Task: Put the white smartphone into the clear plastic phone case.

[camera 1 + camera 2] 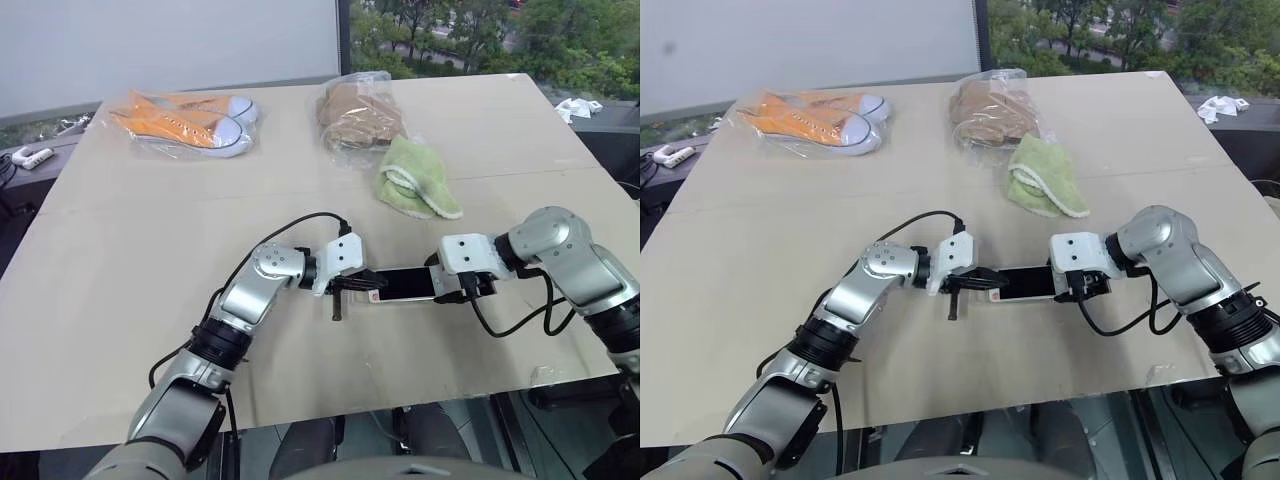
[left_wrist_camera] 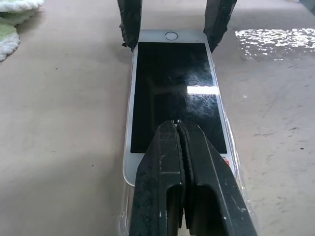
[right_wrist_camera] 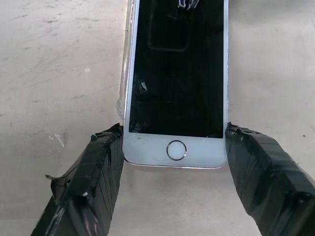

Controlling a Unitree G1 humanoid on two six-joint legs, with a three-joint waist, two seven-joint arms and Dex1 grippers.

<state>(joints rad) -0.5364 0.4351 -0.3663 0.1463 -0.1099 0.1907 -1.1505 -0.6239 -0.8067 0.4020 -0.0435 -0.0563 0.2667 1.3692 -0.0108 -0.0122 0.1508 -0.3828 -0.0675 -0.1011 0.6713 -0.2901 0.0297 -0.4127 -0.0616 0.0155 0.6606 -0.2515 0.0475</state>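
From the head camera I see my left gripper (image 1: 345, 290) near the middle of the tan table (image 1: 150, 260), its two black fingers pressed together and resting on the red-marked end of the small flat white smartphone with a black screen (image 2: 174, 93). The phone lies face up, partly over the thin clear plastic phone case (image 3: 124, 73). To its right, my right gripper (image 3: 174, 162) has its fingers spread, pinching the phone's home-button end by both edges.

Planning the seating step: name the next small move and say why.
Probably press down with the shut left fingers on the white smartphone: the right fingers already clamp its home-button end, and the clear plastic phone case rim shows beside the phone's edge.
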